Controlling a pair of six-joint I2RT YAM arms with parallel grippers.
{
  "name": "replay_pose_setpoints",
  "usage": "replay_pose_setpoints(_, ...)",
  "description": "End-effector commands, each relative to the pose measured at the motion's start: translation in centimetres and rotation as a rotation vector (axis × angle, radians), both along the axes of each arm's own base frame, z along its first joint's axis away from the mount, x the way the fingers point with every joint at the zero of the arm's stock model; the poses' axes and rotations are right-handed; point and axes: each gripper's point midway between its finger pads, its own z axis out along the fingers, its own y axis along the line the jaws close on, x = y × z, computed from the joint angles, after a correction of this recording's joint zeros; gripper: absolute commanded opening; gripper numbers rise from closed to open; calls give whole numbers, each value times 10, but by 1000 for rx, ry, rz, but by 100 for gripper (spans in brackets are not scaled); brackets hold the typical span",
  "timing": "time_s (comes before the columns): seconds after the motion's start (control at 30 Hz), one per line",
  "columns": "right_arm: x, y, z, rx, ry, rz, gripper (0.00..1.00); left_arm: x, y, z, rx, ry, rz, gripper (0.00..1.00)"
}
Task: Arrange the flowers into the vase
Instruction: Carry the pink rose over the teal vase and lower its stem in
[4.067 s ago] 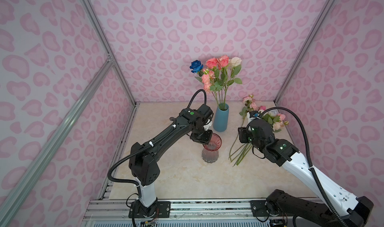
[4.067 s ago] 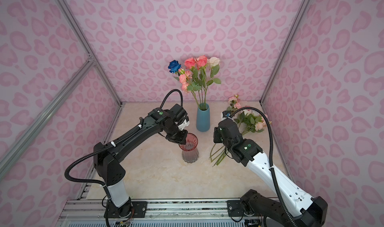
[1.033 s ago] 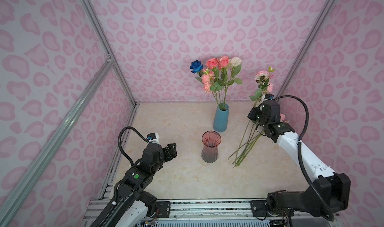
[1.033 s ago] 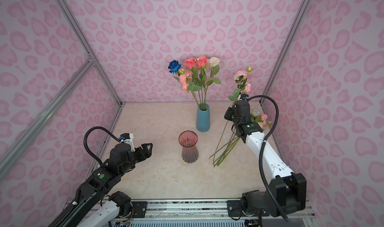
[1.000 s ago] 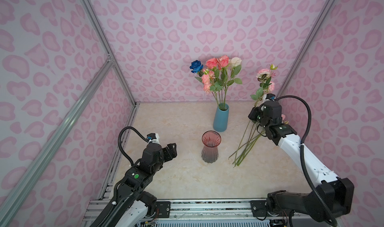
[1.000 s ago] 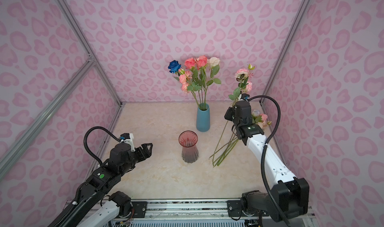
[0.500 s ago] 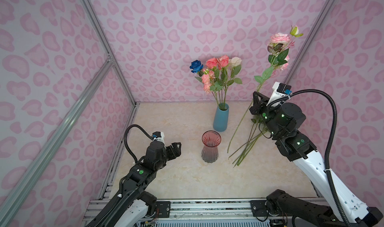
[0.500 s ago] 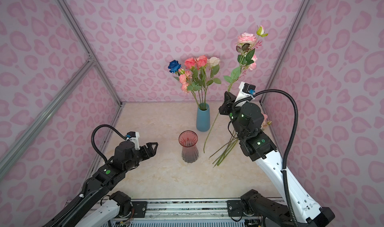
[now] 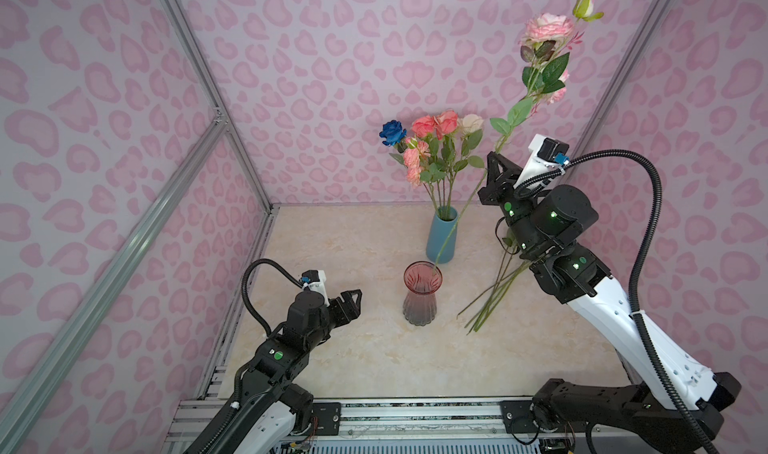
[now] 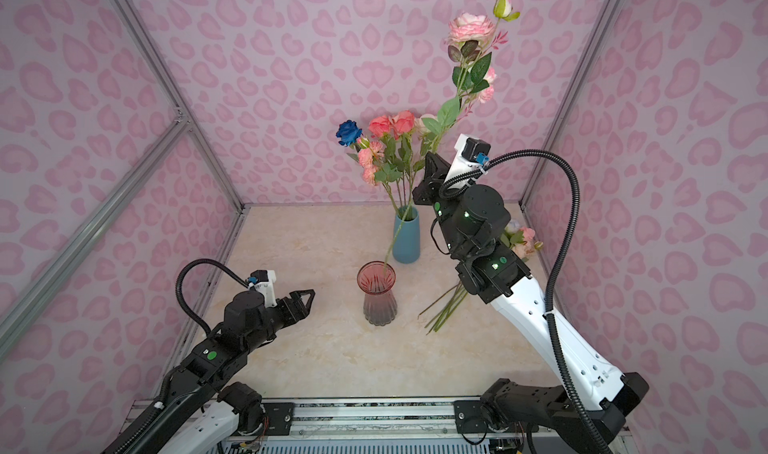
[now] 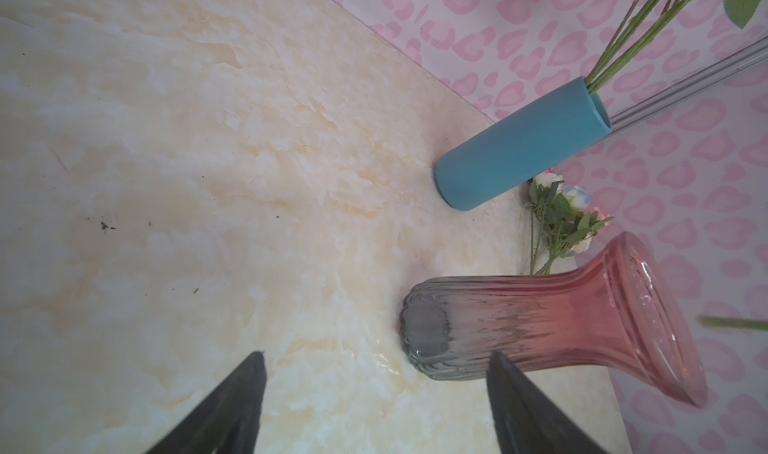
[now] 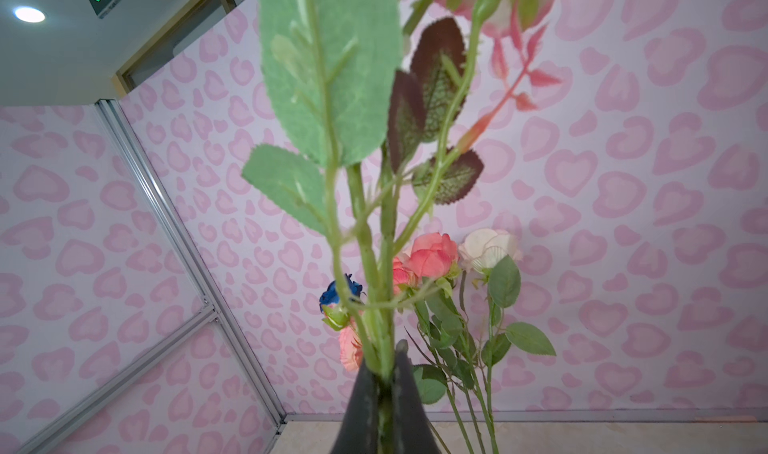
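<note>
My right gripper (image 9: 493, 169) (image 12: 390, 358) is shut on the green stem of a tall pink flower (image 9: 546, 26) (image 10: 471, 26) and holds it raised and slanted. The stem's lower end (image 11: 731, 323) hangs just over the mouth of the empty red glass vase (image 9: 420, 294) (image 10: 377, 296) (image 11: 540, 327). Behind it, a blue vase (image 9: 442, 236) (image 10: 406, 240) holds several flowers, one deep blue (image 9: 392, 132). More flowers (image 9: 494, 294) (image 10: 519, 240) lie on the table under my right arm. My left gripper (image 9: 351, 302) (image 11: 376, 356) is open and empty, low and left of the red vase.
Pink patterned walls with metal frame posts (image 9: 208, 98) close in the left, back and right sides. A metal rail (image 9: 374, 414) runs along the table's front edge. The marble tabletop (image 9: 353, 240) stretches left of the vases.
My right arm has lifted the pink flower higher and swung it left, bringing its stem end over the red vase. My left gripper has moved away from the red vase and opened.
</note>
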Motion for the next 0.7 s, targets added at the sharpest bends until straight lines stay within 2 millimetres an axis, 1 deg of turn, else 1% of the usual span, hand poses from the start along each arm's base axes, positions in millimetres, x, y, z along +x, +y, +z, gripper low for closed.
replay_pose_setpoints(0.0,5,4,6,5,-24,-3,5,3,-4,6,-28,-18,-6,84)
replay_pose_setpoints(0.13,9,9,1,-20,-10,3,5,3,-4,3,-22,-5,-9,84)
replay_pose_setpoints(0.17,11,11,-4,-29,5,6,5,3,-4,2,-20,-6,-9,84)
replay_pose_setpoints(0.2,13,14,-14,-35,23,15,5,3,-4,2,-19,-7,-8,84)
replay_pose_setpoints(0.23,14,16,-25,-39,41,23,5,3,-3,1,-19,-7,-3,84)
replay_pose_setpoints(0.27,16,21,-46,-50,75,32,5,3,-3,0,-18,-7,0,84)
replay_pose_setpoints(0.3,16,23,-63,-56,99,33,5,3,-3,0,-20,-7,0,84)
replay_pose_setpoints(0.33,15,24,-75,-56,115,34,6,3,-3,0,-20,-6,-1,84)
replay_pose_setpoints(0.43,10,33,-124,-63,173,57,6,4,-5,-3,-11,4,-9,84)
replay_pose_setpoints(0.5,7,38,-150,-66,214,57,6,5,-5,-4,-4,11,-13,84)
replay_pose_setpoints(0.53,4,40,-162,-65,223,61,7,6,-7,-4,-4,14,-16,84)
replay_pose_setpoints(0.6,-1,39,-180,-53,237,53,8,7,-10,-5,-7,23,-26,84)
replay_pose_setpoints(0.67,-1,46,-192,-61,266,82,11,9,-12,-7,-7,29,-33,84)
